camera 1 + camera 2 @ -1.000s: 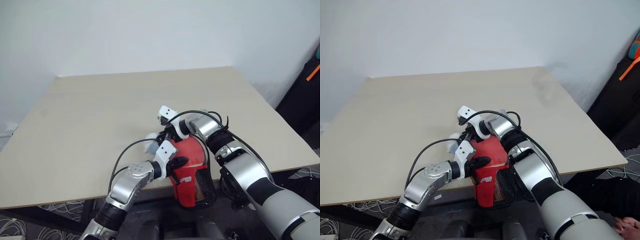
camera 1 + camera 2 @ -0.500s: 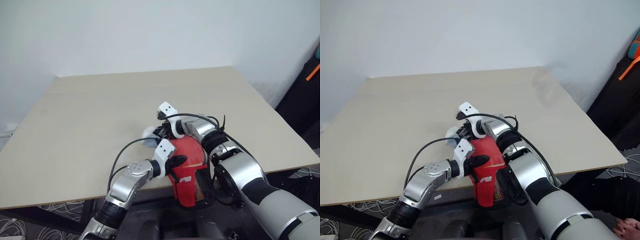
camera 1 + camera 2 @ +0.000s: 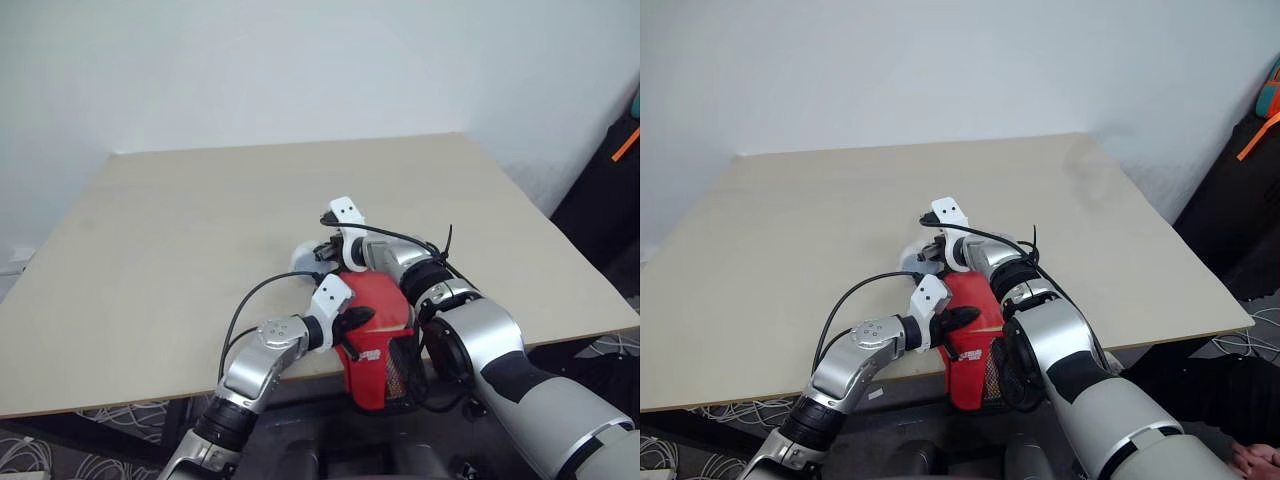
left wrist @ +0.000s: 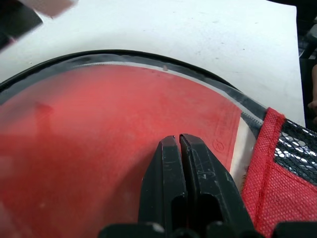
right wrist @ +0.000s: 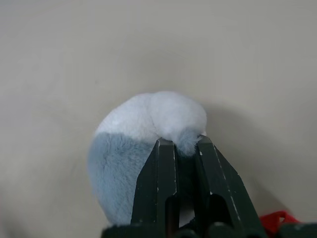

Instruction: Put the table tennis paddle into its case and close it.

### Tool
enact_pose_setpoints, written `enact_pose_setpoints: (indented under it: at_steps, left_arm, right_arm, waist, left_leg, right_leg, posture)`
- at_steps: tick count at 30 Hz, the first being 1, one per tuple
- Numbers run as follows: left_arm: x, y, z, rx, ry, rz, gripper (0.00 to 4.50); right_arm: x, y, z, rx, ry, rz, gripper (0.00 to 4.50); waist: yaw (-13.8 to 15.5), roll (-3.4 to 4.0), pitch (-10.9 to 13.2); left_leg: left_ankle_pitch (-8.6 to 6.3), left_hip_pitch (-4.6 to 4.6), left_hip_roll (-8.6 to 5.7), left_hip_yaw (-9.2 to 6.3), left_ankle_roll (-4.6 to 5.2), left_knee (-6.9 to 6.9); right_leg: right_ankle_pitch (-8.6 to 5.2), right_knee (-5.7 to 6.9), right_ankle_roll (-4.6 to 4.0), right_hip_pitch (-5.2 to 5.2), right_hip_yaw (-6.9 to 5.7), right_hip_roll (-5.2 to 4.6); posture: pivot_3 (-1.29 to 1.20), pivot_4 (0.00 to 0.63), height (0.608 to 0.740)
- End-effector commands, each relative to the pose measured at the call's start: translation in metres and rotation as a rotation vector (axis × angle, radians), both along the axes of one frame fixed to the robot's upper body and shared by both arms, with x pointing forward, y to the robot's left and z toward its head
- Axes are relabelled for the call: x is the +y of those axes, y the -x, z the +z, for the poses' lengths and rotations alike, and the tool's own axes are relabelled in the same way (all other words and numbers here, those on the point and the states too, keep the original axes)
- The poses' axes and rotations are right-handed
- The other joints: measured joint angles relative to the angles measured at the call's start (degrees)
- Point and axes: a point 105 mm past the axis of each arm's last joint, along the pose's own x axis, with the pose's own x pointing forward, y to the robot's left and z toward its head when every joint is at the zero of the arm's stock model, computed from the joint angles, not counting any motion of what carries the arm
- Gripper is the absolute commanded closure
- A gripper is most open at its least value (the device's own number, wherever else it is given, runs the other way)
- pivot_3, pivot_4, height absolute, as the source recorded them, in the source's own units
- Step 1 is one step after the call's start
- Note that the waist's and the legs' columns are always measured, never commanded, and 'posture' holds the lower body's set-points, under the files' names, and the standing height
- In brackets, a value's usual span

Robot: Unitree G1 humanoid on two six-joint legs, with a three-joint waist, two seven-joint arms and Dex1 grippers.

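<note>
Low-centre on the beige table [image 3: 180, 230], the case [image 3: 378, 325] was pressed by the closed left gripper [image 3: 360, 320], while the right gripper [image 5: 179, 148] pinched a fluffy pompom [image 5: 143, 144] just above it.

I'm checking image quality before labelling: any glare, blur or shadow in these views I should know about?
Left wrist view: the case has a clear panel with a whitish sheen over the red inside, and a blurred pale shape sits in one corner. Right wrist view: the fluffy pom-pom is soft-edged, casting a faint shadow on the table. Head views: even light, no hard glare.
</note>
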Motion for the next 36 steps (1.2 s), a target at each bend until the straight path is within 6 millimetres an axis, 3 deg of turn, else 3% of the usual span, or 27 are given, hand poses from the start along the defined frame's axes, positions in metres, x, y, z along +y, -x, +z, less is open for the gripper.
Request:
enact_pose_setpoints:
  at_steps: [1,11,16,28,36]
  left_arm:
    - [0.0,0.001,-0.004,0.014,-0.008,-0.004,4.5]
    - [0.0,-0.001,-0.004,0.016,-0.008,-0.003,4.5]
    - [0.0,-0.001,-0.004,0.016,-0.009,0.0,4.5]
    - [0.018,-0.008,-0.003,0.001,-0.031,0.071,4.5]
    - [0.017,-0.004,-0.005,0.006,-0.031,0.069,4.5]
  right_arm:
    - [0.009,-0.01,0.047,-0.095,-0.1,0.017,4.47]
    - [0.042,0.039,0.043,0.091,-0.16,0.374,4.47]
    - [0.052,0.053,0.044,0.133,-0.185,0.446,4.47]
    - [0.069,0.045,0.052,0.103,-0.275,0.32,4.47]
    - [0.067,0.029,0.055,0.077,-0.326,0.167,4.47]
  waist:
    - [-0.2,0.0,0.0]
    - [-0.3,0.02,0.0]
    - [-0.3,0.0,0.0]
    - [-0.4,0.01,0.0]
    - [-0.9,0.01,0.0]
  left_leg:
    - [0.0,-0.01,0.0,0.0,0.0,0.0]
    - [0.0,0.0,0.01,-0.03,0.0,0.0]
    - [0.0,-0.02,0.0,-0.07,-0.01,0.03]
    - [-0.01,-0.03,0.02,-0.03,-0.02,-0.03]
    - [0.0,-0.02,0.03,-0.03,-0.03,-0.09]
  right_leg:
    - [0.0,0.0,0.0,0.01,0.0,0.0]
    - [-0.01,0.01,0.01,0.02,-0.02,0.02]
    - [-0.01,0.02,0.01,0.01,-0.06,0.01]
    - [0.0,0.12,0.0,-0.1,-0.02,0.01]
    - [0.0,0.12,-0.01,-0.12,-0.02,0.02]
  posture:
    - [0.0,0.0,0.74]
    - [0.0,0.0,0.74]
    - [0.0,0.0,0.74]
    - [0.0,0.0,0.74]
    - [0.0,0.0,0.74]
